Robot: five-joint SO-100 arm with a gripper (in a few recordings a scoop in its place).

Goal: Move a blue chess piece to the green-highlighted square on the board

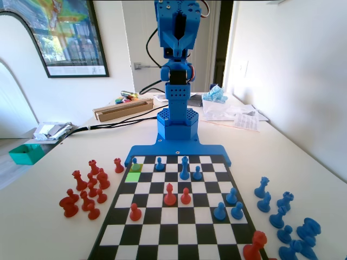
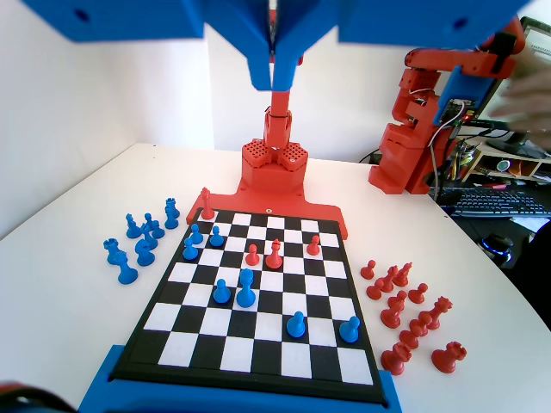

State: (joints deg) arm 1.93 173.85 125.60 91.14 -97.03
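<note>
Your blue chess piece stands upright in the board's second row from the far edge, in the fixed view's left corner next to the blue base plate, on a dull yellowish-tinted square. The green-highlighted square is the next square toward the fixed camera, touching the yellowish one, and you can see that nothing stands on it. In the wrist view the same pawn is in the second-nearest row at the right, with another blue pawn just beside it to the left.

Your gripper hangs high over the board in the wrist view, well apart from every piece. Its two jaws are pressed together with nothing between them. In the fixed view the blue arm stands folded upright at the far end.

Further along the far rows in the fixed view you have a second blue pawn, a taller blue piece and a third blue pawn just beside it. A taller red piece and a red pawn stand side by side near the middle of the board, and a single red pawn stands nearer the camera at left. Three blue pawns cluster on the right side. Off the board, red pieces are grouped on the table at the fixed view's left, and blue pieces at its right.
</note>
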